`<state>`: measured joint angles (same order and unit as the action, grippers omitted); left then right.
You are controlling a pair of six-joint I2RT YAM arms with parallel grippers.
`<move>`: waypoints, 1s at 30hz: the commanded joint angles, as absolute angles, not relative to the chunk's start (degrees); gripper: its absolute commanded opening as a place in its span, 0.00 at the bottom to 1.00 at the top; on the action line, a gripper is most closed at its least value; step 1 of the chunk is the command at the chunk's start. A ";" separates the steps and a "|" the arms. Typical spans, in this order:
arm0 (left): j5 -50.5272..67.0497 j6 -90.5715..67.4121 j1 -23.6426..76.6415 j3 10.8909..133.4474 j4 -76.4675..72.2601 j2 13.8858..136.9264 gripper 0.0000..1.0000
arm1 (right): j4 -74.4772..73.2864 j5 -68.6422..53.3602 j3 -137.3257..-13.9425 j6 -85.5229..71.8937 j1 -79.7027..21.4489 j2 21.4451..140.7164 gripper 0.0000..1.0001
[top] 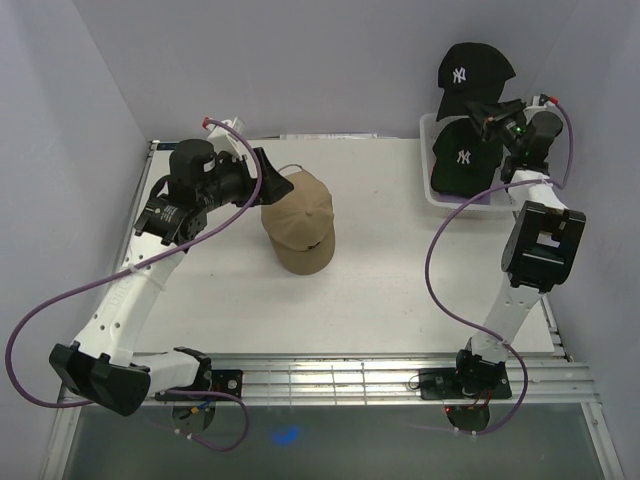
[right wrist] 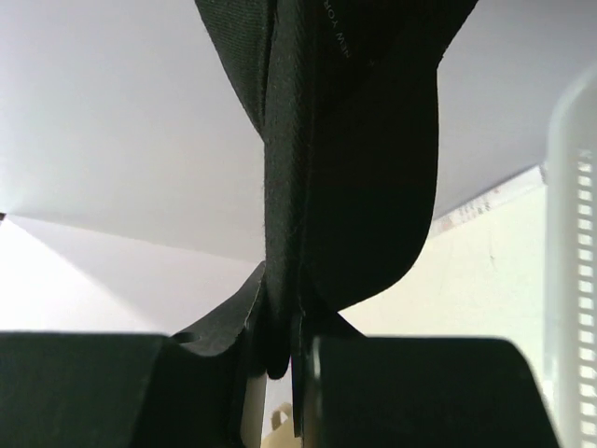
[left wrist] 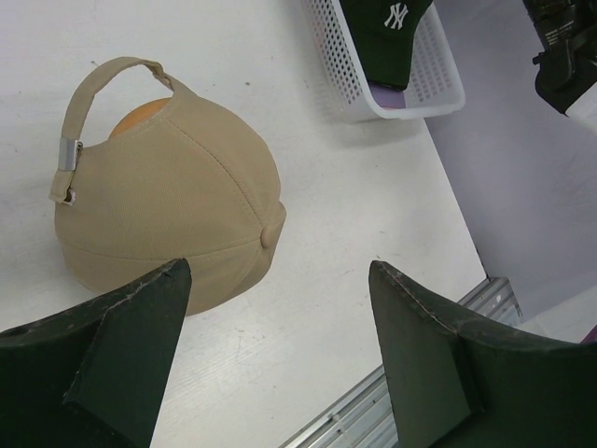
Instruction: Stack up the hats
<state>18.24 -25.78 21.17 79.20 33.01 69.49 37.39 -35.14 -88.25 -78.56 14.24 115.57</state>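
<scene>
A tan cap (top: 298, 222) sits in the middle of the table over an orange-brown stand top (left wrist: 140, 114) that shows through its back opening. In the left wrist view the tan cap (left wrist: 163, 201) lies just ahead and left of my open, empty left gripper (left wrist: 275, 350), which hovers at the cap's left in the top view (top: 268, 186). My right gripper (top: 487, 117) is shut on a black cap (top: 472, 72) and holds it up above the white basket (top: 432, 196). Its cloth (right wrist: 345, 140) hangs in the upper middle of the right wrist view. Another black cap (top: 462, 158) lies in the basket.
The basket (left wrist: 345, 79) stands at the table's back right corner. Something lavender (left wrist: 406, 100) shows under the black cap (left wrist: 387, 33) in it. White walls close in the back and sides. A metal rail (top: 330, 378) runs along the near edge.
</scene>
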 commanded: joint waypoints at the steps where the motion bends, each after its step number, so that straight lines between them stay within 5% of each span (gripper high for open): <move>1: 17.58 -26.54 21.27 79.37 32.34 66.97 0.87 | 44.12 -36.39 -94.38 -82.44 14.33 112.85 0.08; 13: 21.71 -34.10 21.27 86.83 31.73 67.67 0.87 | 47.63 -36.83 -86.05 -89.74 7.39 100.64 0.08; 30: 24.34 -39.46 21.27 96.86 34.10 71.02 0.87 | 59.93 -29.28 -56.44 -91.31 -19.59 85.78 0.08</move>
